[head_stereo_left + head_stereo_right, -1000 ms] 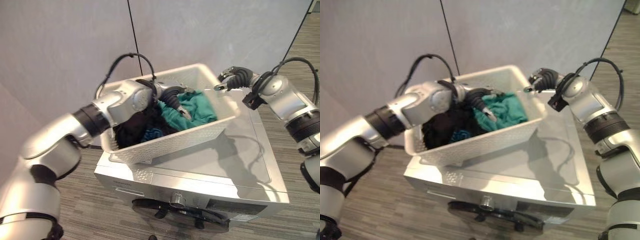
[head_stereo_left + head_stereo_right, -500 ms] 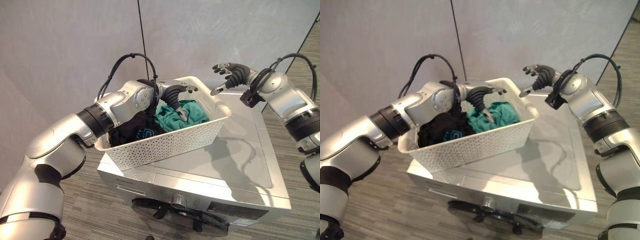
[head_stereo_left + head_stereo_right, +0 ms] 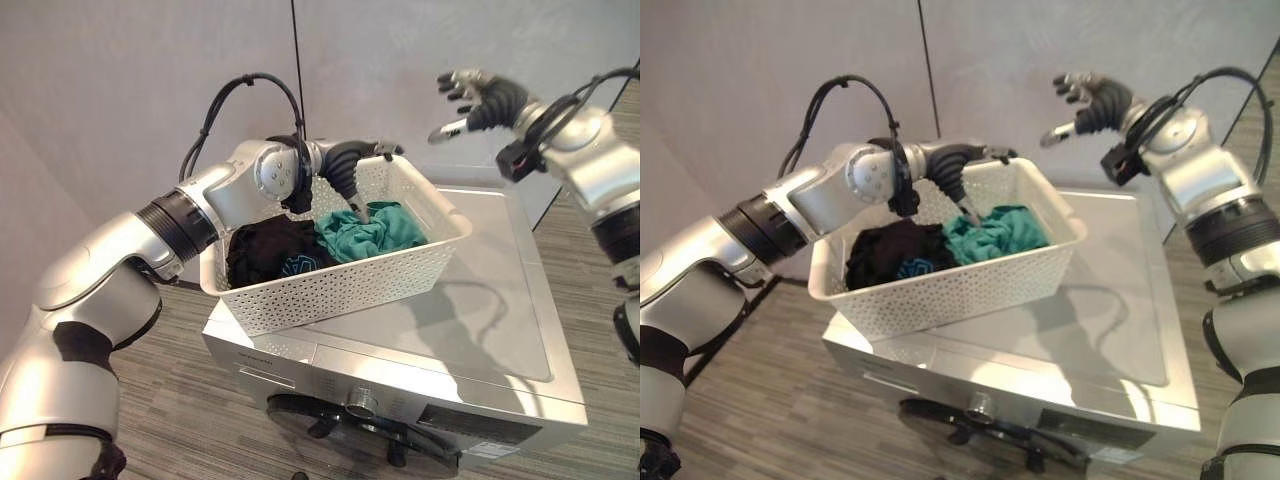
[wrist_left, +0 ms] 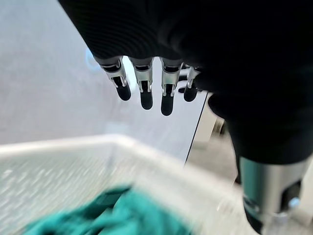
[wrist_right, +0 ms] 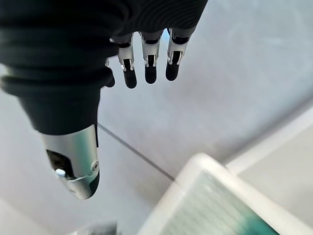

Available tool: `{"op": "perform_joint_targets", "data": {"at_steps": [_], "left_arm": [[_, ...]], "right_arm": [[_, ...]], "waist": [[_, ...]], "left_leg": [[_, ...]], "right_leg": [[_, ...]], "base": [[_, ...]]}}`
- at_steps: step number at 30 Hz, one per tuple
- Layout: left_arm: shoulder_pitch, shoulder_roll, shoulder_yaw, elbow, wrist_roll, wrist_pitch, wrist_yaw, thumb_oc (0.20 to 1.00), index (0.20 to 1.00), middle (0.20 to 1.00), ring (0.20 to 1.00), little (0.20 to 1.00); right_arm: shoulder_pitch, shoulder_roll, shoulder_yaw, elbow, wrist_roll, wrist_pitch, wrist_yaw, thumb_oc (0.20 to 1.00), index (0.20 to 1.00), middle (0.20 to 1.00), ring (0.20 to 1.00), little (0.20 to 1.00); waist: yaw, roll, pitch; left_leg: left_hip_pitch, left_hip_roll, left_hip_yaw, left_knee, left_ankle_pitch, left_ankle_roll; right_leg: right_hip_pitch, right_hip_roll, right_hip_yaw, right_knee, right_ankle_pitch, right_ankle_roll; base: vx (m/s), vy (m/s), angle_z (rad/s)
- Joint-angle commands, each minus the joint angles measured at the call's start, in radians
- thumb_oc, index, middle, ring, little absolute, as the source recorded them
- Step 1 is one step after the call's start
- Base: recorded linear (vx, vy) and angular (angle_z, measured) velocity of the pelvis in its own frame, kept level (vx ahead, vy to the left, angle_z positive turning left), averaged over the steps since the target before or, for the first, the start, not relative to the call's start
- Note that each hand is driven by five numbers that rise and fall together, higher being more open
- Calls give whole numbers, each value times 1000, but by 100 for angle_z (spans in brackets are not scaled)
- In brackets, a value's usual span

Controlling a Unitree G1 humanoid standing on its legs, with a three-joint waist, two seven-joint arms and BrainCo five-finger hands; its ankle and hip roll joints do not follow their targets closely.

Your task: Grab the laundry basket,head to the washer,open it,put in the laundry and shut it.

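Observation:
The white perforated laundry basket (image 3: 335, 288) rests on the silver washer (image 3: 470, 330), on the left part of its top. Black cloth (image 3: 262, 248) and teal cloth (image 3: 372, 230) lie inside it. My left hand (image 3: 347, 166) is open over the basket's far rim, fingers straight and thumb pointing down toward the teal cloth (image 4: 122, 215). My right hand (image 3: 1098, 97) is open and raised well above the basket's right corner (image 5: 205, 196), touching nothing. On the washer's front, the dark round door (image 3: 335, 428) shows below a knob (image 3: 360, 405).
A grey wall (image 3: 120, 90) stands close behind the washer. The washer's flat top stretches bare to the right of the basket. Striped grey floor (image 3: 170, 400) lies to the left and in front.
My right hand let go of the basket's right rim and rose up and away. The basket settled flat on the washer. My left hand rose a little, its thumb still down at the teal cloth.

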Motion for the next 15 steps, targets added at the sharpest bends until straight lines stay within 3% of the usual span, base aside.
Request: {"op": "perform_joint_targets", "data": {"at_steps": [1,6,7,8,9,10,11,12,13,14,15], "left_arm": [[-161,60,44,122,-152,-66,109,1000,1000,1000,1000,1000],[-282,169,76,269,-226,-104,208,1000,1000,1000,1000,1000],[-346,304,76,352,-226,-119,256,1000,1000,1000,1000,1000],[-320,370,105,324,-215,-122,261,1000,1000,1000,1000,1000],[-319,370,106,323,-214,-122,262,1000,1000,1000,1000,1000],[-276,444,148,271,-198,-139,284,1000,1000,1000,1000,1000],[-32,575,373,102,-173,-147,301,1000,1000,1000,1000,1000],[182,634,568,-4,-161,-156,304,1000,1000,1000,1000,1000],[509,671,850,-133,-134,-161,304,1000,1000,1000,1000,1000],[795,671,1086,-242,-117,-161,291,1000,1000,1000,1000,1000],[997,637,1249,-322,-106,-162,275,1000,1000,1000,1000,1000]], "right_arm": [[-140,-97,0,34,100,-96,-62,1000,1000,1000,1000,1000],[-256,-138,80,133,168,-109,-74,1000,1000,1000,1000,1000],[-298,-214,117,130,195,-117,-80,1000,1000,1000,1000,1000],[-267,-264,89,92,206,-119,-79,1000,1000,1000,1000,1000],[-265,-265,87,91,206,-118,-79,1000,1000,1000,1000,1000],[-213,-336,39,46,216,-133,-87,1000,1000,1000,1000,1000],[49,-490,-176,-63,172,-148,-101,1000,1000,1000,1000,1000],[290,-546,-393,-121,147,-153,-108,1000,1000,1000,1000,1000],[701,-539,-766,-206,124,-168,-118,1000,1000,1000,1000,1000],[1137,-459,-1174,-294,107,-179,-123,1000,1000,1000,1000,1000],[1401,-369,-1414,-364,93,-192,-120,1000,1000,1000,1000,1000]], "waist": [[46,-22,-48],[42,-28,-65],[28,-25,-65],[23,-21,-65],[22,-21,-66],[20,-20,-60],[17,-10,-55],[9,-3,-55],[-3,-9,-63],[0,-31,-66],[15,-47,-65]], "left_leg": [[-31,15,32,-2,-15,-26],[-24,18,38,-5,-16,-37],[-22,21,43,-6,-16,-42],[-24,24,42,-8,-13,-42],[-25,24,42,-8,-13,-42],[-23,23,42,-6,-18,-42],[-28,26,38,-9,-16,-41],[-32,26,35,-10,-18,-40],[-26,25,30,-7,-33,-41],[-31,26,22,-7,-36,-40],[-35,26,15,-6,-38,-38]], "right_leg": [[52,-14,-65,145,-133,64],[57,-12,-64,142,-137,64],[57,-9,-59,137,-135,62],[55,-7,-58,132,-132,60],[55,-7,-58,131,-131,60],[55,-9,-54,133,-136,58],[57,-6,-55,124,-138,53],[57,-4,-58,118,-141,51],[65,-4,-59,115,-154,50],[65,-3,-62,111,-158,47],[65,-1,-63,106,-162,43]], "base": [[-5,-13,4],[0,0,0],[-35,-35,-3],[-40,-25,-3],[0,0,0],[-17,-17,4],[-17,-33,1],[7,-52,4],[35,-52,15],[39,-54,25],[-10,-43,27]]}}
